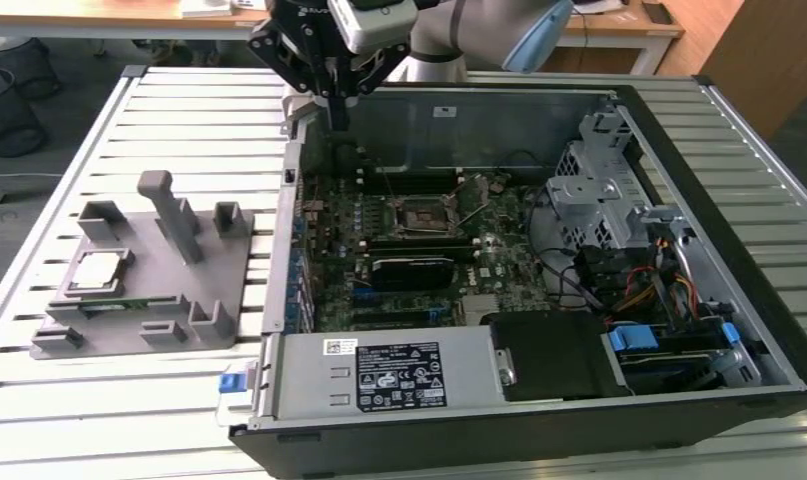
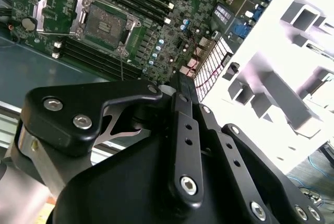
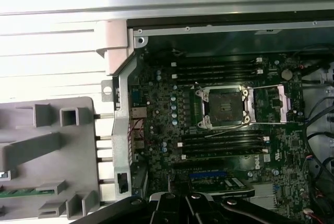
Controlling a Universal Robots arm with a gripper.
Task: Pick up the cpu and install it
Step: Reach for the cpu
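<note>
My gripper (image 1: 336,116), a black metal linkage studded with silver bolts, hangs above the far edge of the one open black computer case (image 1: 763,330). Its two slim fingers are drawn together into a single narrow tip, and nothing is held between them. In the second wrist view the same gripper (image 2: 180,82) shows smooth, matt links that narrow to that closed tip.

The single cpu (image 1: 99,268), a small flat square chip with a dull silvery metal top, lies flat in a recess of the grey plastic fixture block (image 1: 203,290). It is well apart from me, toward the exterior view's left. The fixture is one moulded slab with several blocky uprights and one tall slanted post. It rests on the pale slatted metal table (image 1: 176,110), just beside the case.

Inside the case lies one green circuit board (image 1: 497,240), densely speckled with small parts. Near its middle is one square socket (image 3: 225,108) with a shiny steel frame, and its hinged plate is swung open to one side. Two long black slots (image 3: 216,68) run along one side of the socket, with more on the opposite side. A silver sheet-metal box (image 1: 376,370) with a printed label fills the near corner of the case.
</note>
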